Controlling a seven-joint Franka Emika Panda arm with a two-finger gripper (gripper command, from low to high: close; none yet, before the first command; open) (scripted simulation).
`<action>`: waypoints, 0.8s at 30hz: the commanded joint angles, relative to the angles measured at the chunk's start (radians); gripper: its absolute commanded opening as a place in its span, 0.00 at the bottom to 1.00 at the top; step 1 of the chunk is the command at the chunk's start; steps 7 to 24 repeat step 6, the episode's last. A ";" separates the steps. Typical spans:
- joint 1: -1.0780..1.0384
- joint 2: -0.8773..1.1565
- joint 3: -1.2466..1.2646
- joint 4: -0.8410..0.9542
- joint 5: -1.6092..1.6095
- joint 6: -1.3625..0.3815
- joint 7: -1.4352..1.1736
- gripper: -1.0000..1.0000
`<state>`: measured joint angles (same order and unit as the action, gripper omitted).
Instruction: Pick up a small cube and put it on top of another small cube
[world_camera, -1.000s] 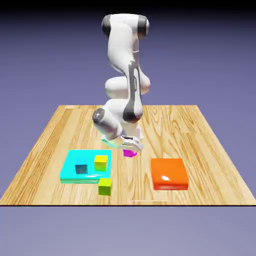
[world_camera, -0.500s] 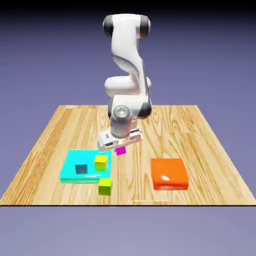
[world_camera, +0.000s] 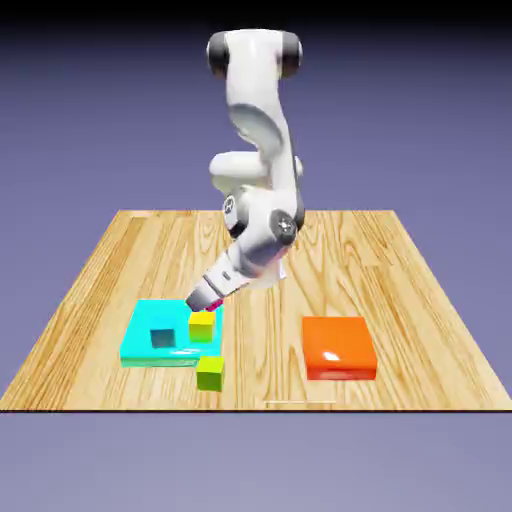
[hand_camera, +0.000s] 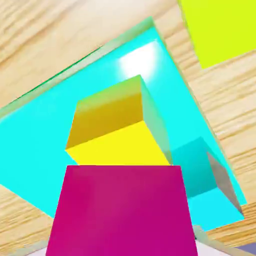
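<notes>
In the exterior view, the teal cube (world_camera: 162, 334) stands at nine o'clock of the yellow cube (world_camera: 202, 328), so a low swing could knock it. The gripper (world_camera: 208, 304), closed on the magenta cube (hand_camera: 122, 210), is near yellow's one o'clock; releasing off-centre may topple it. Open wood lies toward three o'clock.

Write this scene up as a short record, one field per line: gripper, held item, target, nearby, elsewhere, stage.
gripper: shut on the magenta cube
held item: magenta cube, off the table
target: yellow cube, on the cyan slab
nearby: teal cube on the same slab; lime-green cube on the table
elsewhere: orange block, toward the exterior view's right
stage: magenta cube near the yellow one, apparently not yet released
</notes>
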<state>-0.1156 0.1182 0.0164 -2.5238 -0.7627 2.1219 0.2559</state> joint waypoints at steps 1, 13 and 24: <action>0.001 0.000 0.000 0.000 -0.003 0.001 0.002 1.00; 0.043 -0.104 0.046 0.057 0.109 -0.152 -0.075 1.00; 0.043 -0.104 0.046 0.057 0.109 -0.152 -0.075 1.00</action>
